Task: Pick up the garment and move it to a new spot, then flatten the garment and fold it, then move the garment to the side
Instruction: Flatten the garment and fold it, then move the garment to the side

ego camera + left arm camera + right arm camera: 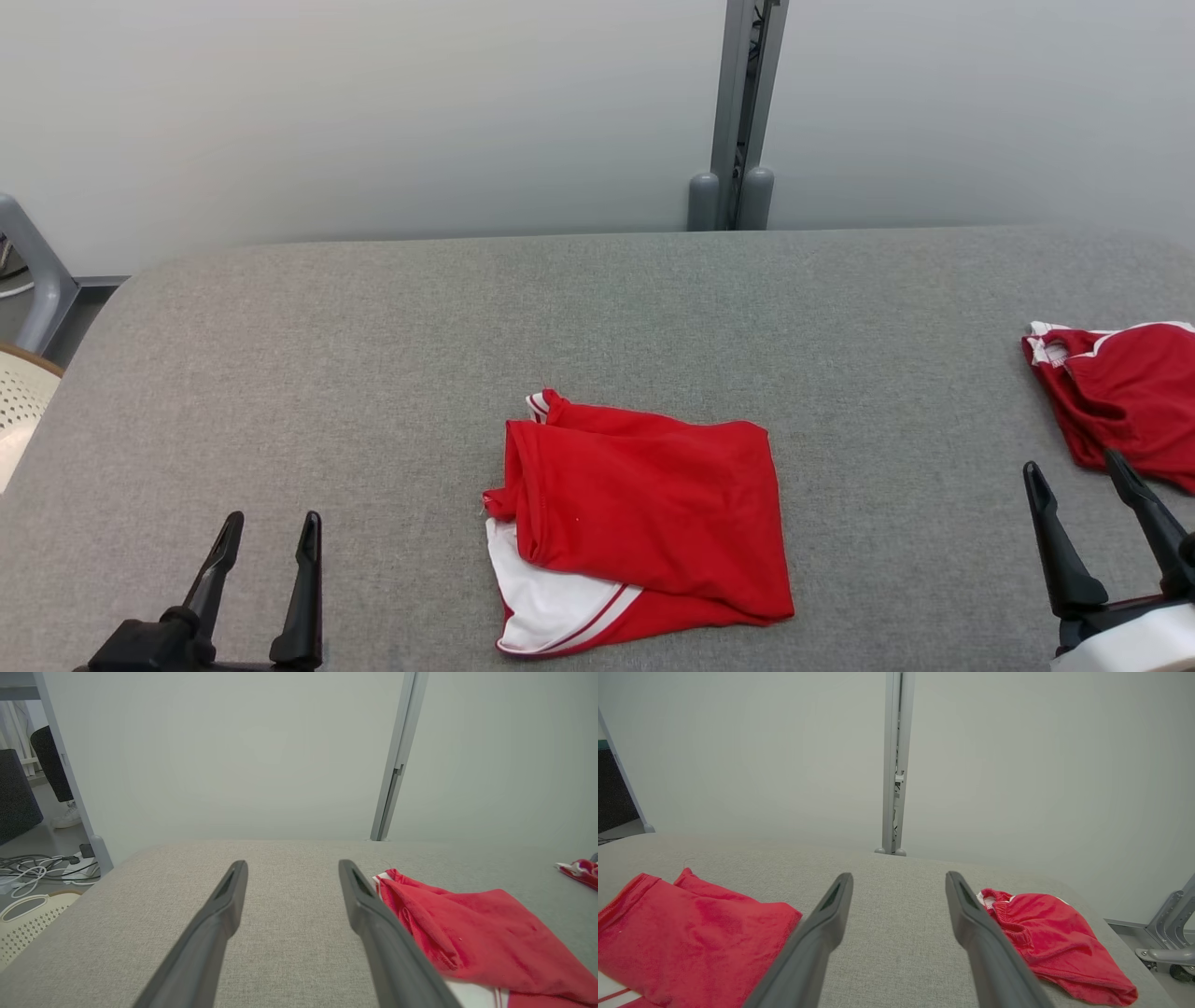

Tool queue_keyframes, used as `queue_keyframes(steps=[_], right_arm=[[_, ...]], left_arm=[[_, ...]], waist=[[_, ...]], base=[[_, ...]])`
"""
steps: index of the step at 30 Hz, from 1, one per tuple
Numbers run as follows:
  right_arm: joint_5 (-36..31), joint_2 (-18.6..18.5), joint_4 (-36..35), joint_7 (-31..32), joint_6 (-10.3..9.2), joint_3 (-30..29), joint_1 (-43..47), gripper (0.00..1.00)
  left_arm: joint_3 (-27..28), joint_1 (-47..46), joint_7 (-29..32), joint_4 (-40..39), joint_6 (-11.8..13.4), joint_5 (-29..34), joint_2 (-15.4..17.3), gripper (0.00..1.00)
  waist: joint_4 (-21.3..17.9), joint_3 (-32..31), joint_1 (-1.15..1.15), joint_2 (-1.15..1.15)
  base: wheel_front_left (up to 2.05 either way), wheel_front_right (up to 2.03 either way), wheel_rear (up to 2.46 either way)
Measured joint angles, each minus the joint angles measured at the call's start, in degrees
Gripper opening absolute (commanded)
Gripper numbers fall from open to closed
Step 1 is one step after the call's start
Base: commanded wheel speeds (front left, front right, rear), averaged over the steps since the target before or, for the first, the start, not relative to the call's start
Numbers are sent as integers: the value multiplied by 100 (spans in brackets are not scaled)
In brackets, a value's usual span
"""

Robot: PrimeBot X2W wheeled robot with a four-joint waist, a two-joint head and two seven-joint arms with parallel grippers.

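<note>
1. A grey fabric-covered table (373,373) stands before a pale wall, with a grey post (742,112) behind it at 12 o'clock.
2. The folded red garment (644,523) lies flat on the table's near middle, at 6 o'clock in the head view. White fabric shows at its 7 o'clock corner.
3. The left gripper (273,519) is at the garment's 9 o'clock, well apart from it, fingers spread and empty.
4. The right gripper (1072,463) is at the garment's 3 o'clock, also spread wide and holding nothing.
5. A second red garment (1130,401), crumpled, lies near that gripper at its 1 o'clock.
6. A cream perforated basket (23,401) sits past the table's 9 o'clock edge.
</note>
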Motion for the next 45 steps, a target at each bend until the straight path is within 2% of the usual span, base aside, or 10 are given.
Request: queue_keyframes(steps=[10,27,45], right_arm=[[62,1,-102,92,0,-10,127,100],[174,227,-141,63,0,-130,226,100],[216,282,-142,43,0,-121,226,100]], left_arm=[[7,230,151,-167,101,-31,24,100],[-27,251,234,-300,177,-85,111,100],[-80,251,252,-383,253,-136,145,100]], waist=[[-49,-174,0,0],[-25,-102,0,0],[-11,-45,0,0]], base=[[0,0,0],[0,0,0],[0,0,0]])
